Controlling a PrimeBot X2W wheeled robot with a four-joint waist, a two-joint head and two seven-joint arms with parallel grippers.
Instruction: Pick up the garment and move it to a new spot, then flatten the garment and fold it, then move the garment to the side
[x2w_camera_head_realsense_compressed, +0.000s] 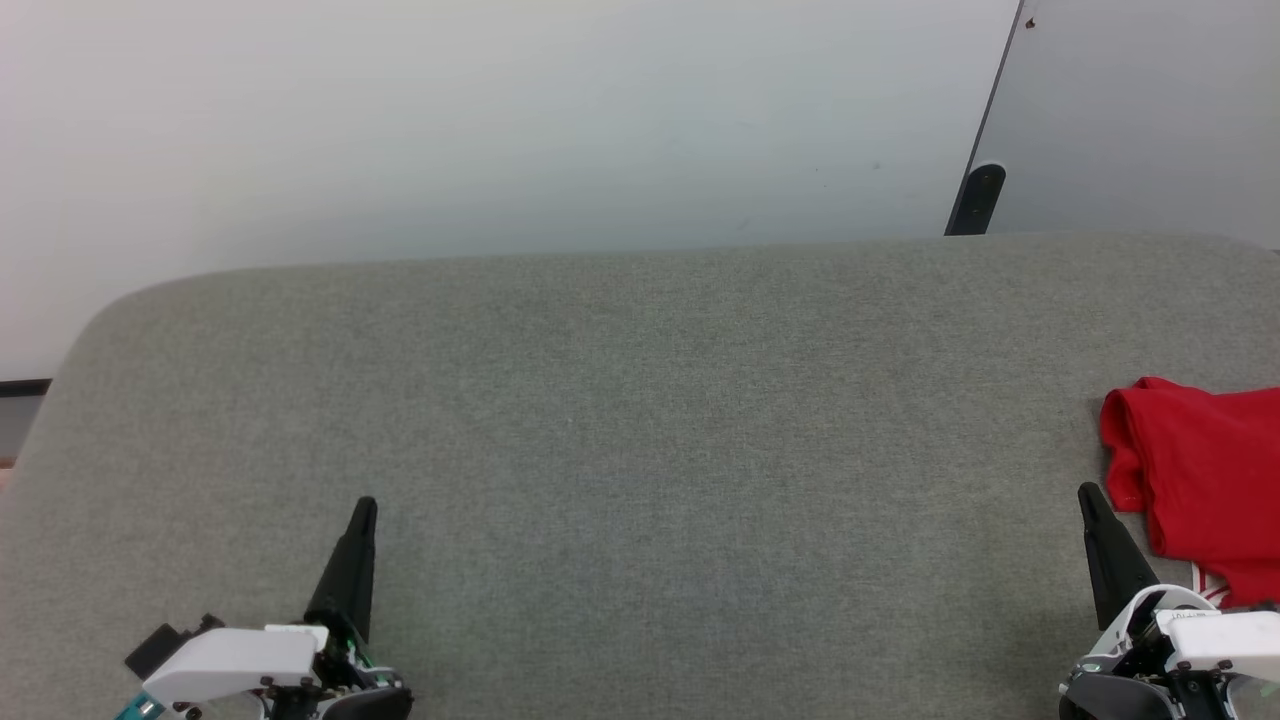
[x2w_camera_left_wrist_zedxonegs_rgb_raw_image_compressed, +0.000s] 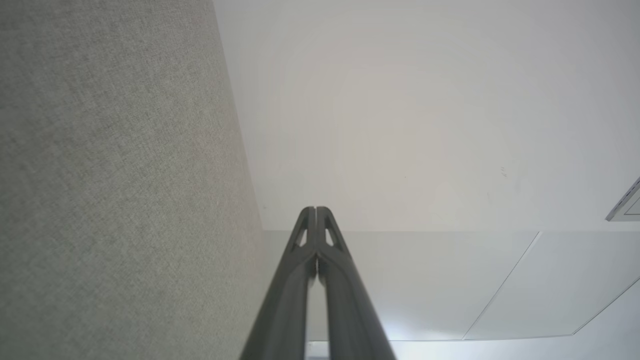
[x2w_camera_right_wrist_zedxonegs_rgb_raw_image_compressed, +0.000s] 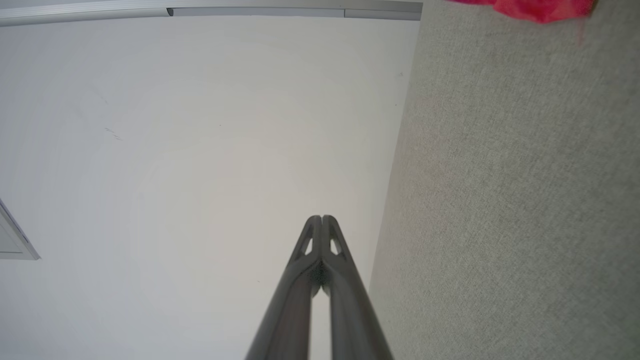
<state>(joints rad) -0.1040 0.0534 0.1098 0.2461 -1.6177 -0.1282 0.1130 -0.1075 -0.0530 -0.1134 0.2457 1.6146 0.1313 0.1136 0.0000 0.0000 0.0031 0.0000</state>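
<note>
One garment bunched on grey fabric surface, just beside right gripper; left gripper well apart. Both clenched, empty.

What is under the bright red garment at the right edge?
The bright red soft garment lies on the grey woven fabric surface; whatever its folds cover is hidden.

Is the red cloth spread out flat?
No. The garment lies bunched, layers overlapping and one edge rolled over; part runs past the picture's edge.
</note>
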